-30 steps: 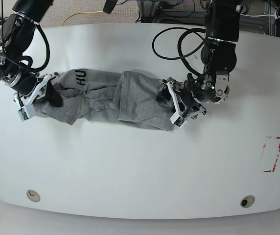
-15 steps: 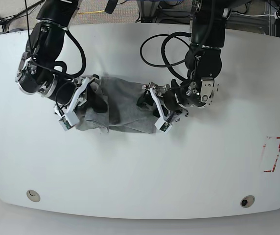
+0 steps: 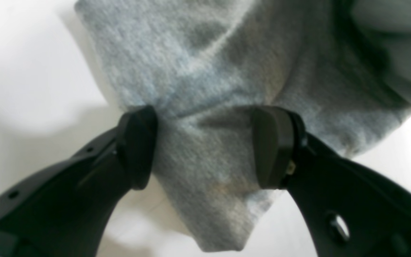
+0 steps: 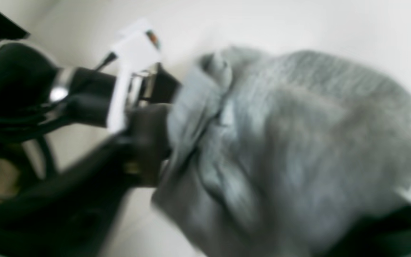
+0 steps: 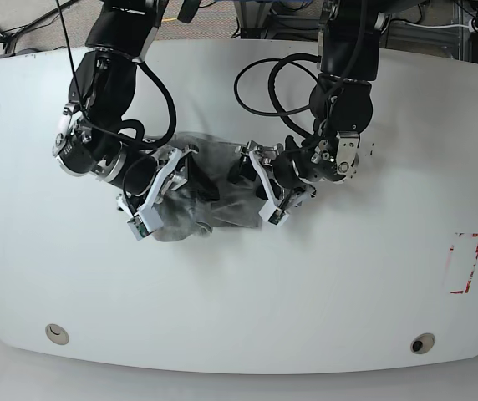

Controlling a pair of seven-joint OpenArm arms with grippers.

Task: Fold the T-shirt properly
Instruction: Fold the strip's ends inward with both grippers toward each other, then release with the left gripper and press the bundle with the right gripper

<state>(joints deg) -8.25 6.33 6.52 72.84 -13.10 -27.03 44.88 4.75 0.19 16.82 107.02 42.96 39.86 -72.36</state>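
T-shirt lies bunched into a compact grey mound on the white table, squeezed between the two arms; the left gripper has its pads set apart with a thick pinch of grey cloth filling the gap between them; the right gripper is raised over the mound's other side, and its wrist view is blurred, but its fingers are spread. Judged from this, the risk is a crumpled heap instead of a flat fold, since both ends are being crowded together and layers may catch unevenly or slip from a loose pinch; the two grippers are also near enough to collide. Beyond the mound, black cables loop behind it, a red-marked rectangle sits well apart, and nothing else crowds the cloth.
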